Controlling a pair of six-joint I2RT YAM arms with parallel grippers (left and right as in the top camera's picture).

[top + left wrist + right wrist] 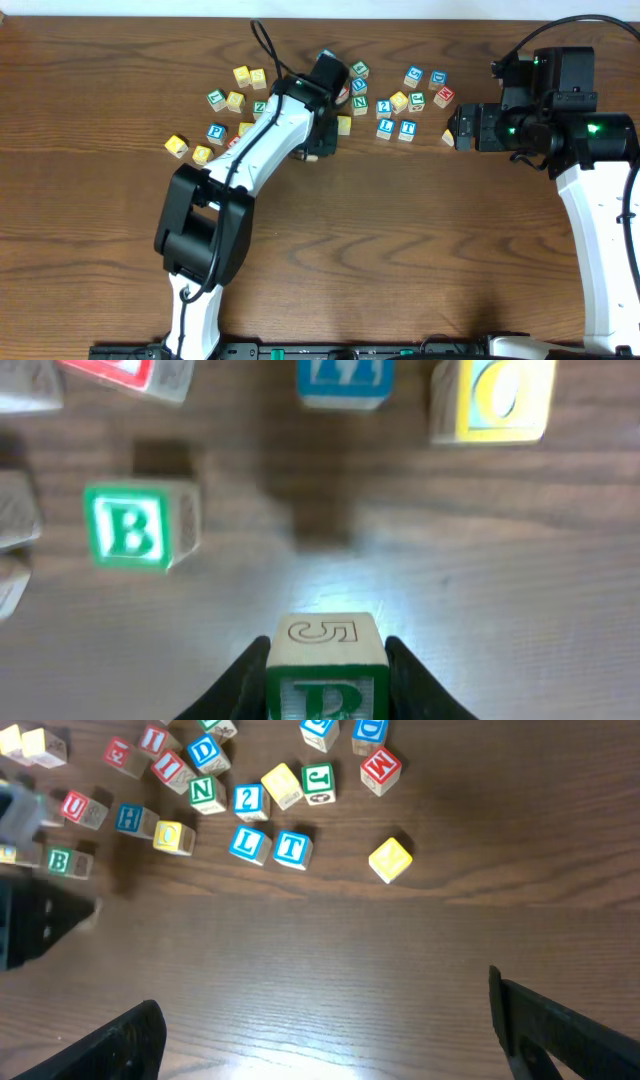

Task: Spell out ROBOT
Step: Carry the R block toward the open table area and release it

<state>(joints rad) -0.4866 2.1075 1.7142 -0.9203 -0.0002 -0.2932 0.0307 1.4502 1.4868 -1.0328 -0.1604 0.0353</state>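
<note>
My left gripper (327,678) is shut on a wooden block with a green R (325,700) on its near face and a 5 on top, held low over the table. In the overhead view this gripper (322,146) is at the lower edge of the block cluster, and the R block is hidden there. A green B block (130,525), a yellow O block (495,395) and a blue block (345,375) lie ahead of it. My right gripper (325,1010) is open and empty over bare table, below a blue T block (292,847) and a yellow block (390,858).
Several more letter blocks are scattered along the far middle of the table (330,250), among them a blue L (247,843), a red M (380,768), a green N (205,792) and a yellow O (172,837). The right gripper (458,130) is beside a yellow block (449,137).
</note>
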